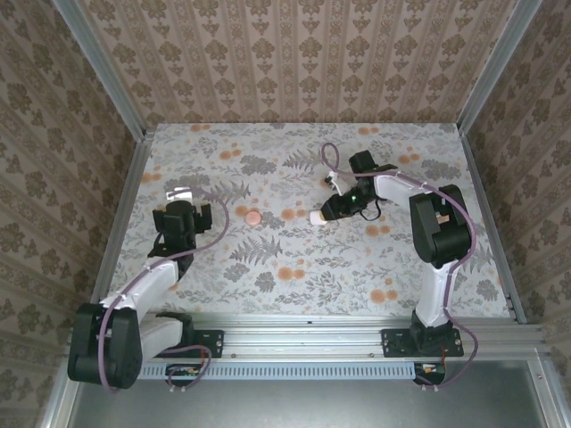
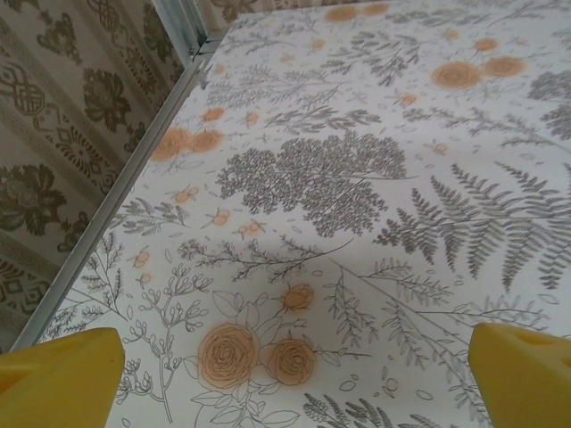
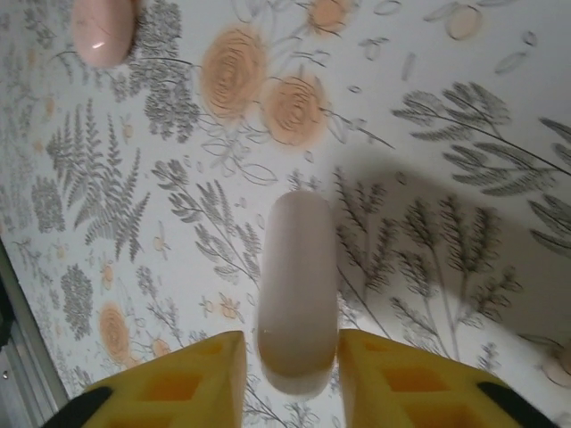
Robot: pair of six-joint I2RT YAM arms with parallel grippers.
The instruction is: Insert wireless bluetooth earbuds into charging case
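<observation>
The charging case [image 3: 297,285], a glossy white rounded pebble seen edge-on, stands between the yellow fingers of my right gripper [image 3: 292,343]. The jaws are open, with a thin gap on one side of the case, and its near end looks blurred. In the top view the case [image 1: 317,217] shows at the tip of the right gripper [image 1: 325,214], mid-table. My left gripper [image 2: 294,348] is wide open over bare floral cloth, at the table's left [image 1: 181,193]. The earbuds are out of view.
A round pinkish-orange disc [image 1: 252,216] lies left of the case, seen top left in the right wrist view [image 3: 104,31]. Patterned walls with metal rails [image 1: 120,223] bound the floral table on three sides.
</observation>
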